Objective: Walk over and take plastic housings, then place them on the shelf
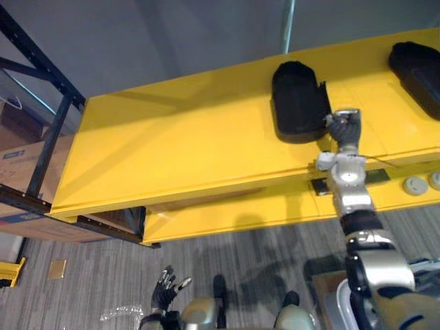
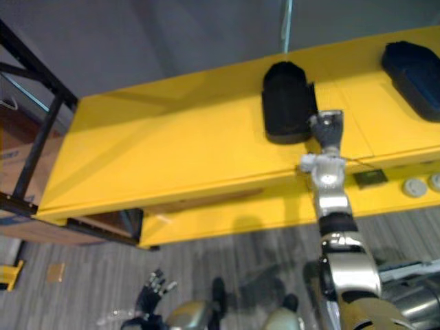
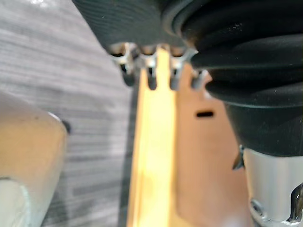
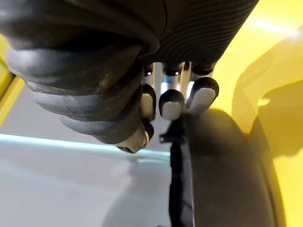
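A black plastic housing (image 1: 297, 101) lies flat on the yellow shelf (image 1: 179, 148), towards its right. My right hand (image 1: 344, 128) reaches up to the housing's right rim; in the right wrist view its curled fingers (image 4: 171, 103) and thumb sit on either side of that rim (image 4: 179, 156). A second black housing (image 1: 416, 72) lies at the shelf's far right. My left hand (image 1: 167, 291) hangs low over the grey floor, fingers spread and holding nothing.
A lower yellow shelf board (image 1: 275, 206) carries two pale round parts (image 1: 414, 185) at the right. A dark metal rack frame (image 1: 51, 137) and cardboard boxes (image 1: 20, 165) stand at the left. The left half of the top shelf is bare.
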Motion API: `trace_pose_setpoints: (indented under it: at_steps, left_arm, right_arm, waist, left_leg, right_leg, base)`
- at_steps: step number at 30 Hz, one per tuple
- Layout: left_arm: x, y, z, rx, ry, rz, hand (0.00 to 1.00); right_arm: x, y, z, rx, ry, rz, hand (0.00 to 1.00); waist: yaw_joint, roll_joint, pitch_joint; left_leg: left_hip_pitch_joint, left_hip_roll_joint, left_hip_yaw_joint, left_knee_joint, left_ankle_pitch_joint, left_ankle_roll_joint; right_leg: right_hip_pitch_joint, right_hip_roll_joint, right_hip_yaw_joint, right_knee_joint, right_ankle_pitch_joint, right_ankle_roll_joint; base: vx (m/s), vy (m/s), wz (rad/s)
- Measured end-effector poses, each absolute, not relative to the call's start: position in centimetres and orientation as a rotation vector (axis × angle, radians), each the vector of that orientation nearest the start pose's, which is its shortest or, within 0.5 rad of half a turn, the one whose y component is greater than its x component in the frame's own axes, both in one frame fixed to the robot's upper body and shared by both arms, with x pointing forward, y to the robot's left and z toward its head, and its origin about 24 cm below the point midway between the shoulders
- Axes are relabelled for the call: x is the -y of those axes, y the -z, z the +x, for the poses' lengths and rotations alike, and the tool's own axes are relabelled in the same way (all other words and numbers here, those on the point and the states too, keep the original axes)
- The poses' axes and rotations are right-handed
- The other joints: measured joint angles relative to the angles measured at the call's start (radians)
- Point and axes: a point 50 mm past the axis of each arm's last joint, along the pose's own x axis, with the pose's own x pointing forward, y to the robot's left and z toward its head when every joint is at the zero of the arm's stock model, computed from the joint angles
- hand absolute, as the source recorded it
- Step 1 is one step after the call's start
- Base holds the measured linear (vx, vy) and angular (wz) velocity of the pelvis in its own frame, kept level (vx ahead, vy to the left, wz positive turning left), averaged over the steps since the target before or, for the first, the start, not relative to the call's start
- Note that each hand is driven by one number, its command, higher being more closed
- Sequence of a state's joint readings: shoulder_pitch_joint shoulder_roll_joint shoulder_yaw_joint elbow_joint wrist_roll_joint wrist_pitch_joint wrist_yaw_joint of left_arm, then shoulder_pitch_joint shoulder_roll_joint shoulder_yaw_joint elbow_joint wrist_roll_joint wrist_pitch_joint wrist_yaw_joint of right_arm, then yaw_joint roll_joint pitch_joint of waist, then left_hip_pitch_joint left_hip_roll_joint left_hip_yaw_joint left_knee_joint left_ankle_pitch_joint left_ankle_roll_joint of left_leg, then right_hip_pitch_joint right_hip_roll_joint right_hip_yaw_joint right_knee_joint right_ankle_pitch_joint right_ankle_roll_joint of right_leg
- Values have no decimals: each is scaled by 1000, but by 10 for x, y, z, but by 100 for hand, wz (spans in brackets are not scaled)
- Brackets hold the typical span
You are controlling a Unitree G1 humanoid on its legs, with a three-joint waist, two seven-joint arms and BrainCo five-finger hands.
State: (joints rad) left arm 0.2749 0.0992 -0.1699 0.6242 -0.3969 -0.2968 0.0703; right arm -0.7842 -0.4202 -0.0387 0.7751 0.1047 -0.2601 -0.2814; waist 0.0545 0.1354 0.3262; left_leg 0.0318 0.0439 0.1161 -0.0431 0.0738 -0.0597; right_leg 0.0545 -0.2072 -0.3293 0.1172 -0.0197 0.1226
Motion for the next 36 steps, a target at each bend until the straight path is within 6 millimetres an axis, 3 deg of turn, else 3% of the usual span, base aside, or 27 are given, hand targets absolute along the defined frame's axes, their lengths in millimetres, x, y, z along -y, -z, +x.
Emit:
trace_pose_setpoints:
  at_steps: [7,8,9,12,14,18,21,24,28,34,36]
  left_arm:
    - [-169,112,129,-591,-203,-244,0]
    - [-169,112,129,-590,-203,-244,0]
    - [-169,112,130,-588,-202,-244,0]
    - [-169,111,135,-579,-197,-243,0]
    - [-168,110,139,-571,-192,-242,0]
    - [-169,111,140,-575,-190,-236,0]
    - [-169,112,136,-585,-192,-229,0]
    - [-170,114,131,-599,-198,-226,0]
    - [-170,114,130,-604,-189,-201,0]
    - [-170,114,130,-603,-188,-200,0]
    - [-170,114,130,-604,-187,-199,0]
  right_arm:
    - [244,-191,379,428,428,-261,100]
    - [237,-203,372,519,432,-263,0]
    - [231,-213,366,588,425,-258,0]
    - [188,-246,333,893,266,-230,0]
    - [160,-250,324,946,87,-200,0]
    - [101,-230,316,884,-296,-187,0]
    - [77,-219,316,797,-425,-124,0]
    - [70,-209,322,709,-443,-81,0]
    - [67,-172,340,496,-409,-82,0]
    - [81,-137,356,325,-217,-111,0]
    - [95,-125,362,248,-106,-102,0]
  waist:
    - [1,0,40]
    - [0,0,40]
    - [0,0,40]
    - [-12,-4,42]
    - [-15,-6,42]
    - [-14,-19,43]
    - [1,-46,34]
    - [8,-65,24]
    - [14,-77,18]
    - [21,-76,18]
    - [21,-76,18]
  left_leg:
    - [0,6,2,1,1,-1]
    - [-1,7,3,-1,1,-2]
    - [-2,8,5,-1,1,-2]
    - [-4,15,14,-3,0,-4]
    - [-3,20,31,-3,-2,-6]
    - [0,29,32,-2,-3,-7]
    - [2,34,29,-1,-2,-9]
    - [2,33,28,-1,-2,-9]
    - [5,32,20,1,-1,-10]
    - [3,35,0,0,4,-16]
    - [3,34,0,-1,4,-16]
  right_leg:
    - [-9,4,5,13,-5,-4]
    - [-14,6,9,13,-5,-4]
    - [-17,7,12,13,-5,-4]
    - [-24,15,27,10,-5,-5]
    - [-31,19,33,10,-6,-6]
    - [-27,27,33,8,-7,-9]
    - [-18,34,29,-1,-5,-11]
    - [-15,33,28,-3,-5,-11]
    - [-1,33,21,-12,0,-9]
    - [15,38,-1,-25,3,-11]
    - [15,38,-1,-26,3,-12]
  base:
    - [1,-3,-1]
    - [16,-15,-6]
    - [20,-16,-8]
    - [26,-19,-8]
    - [6,-21,-16]
    - [-1,-10,-4]
    - [-4,-23,4]
    - [0,0,0]
    - [-11,0,4]
    - [-10,-9,9]
    - [0,0,0]
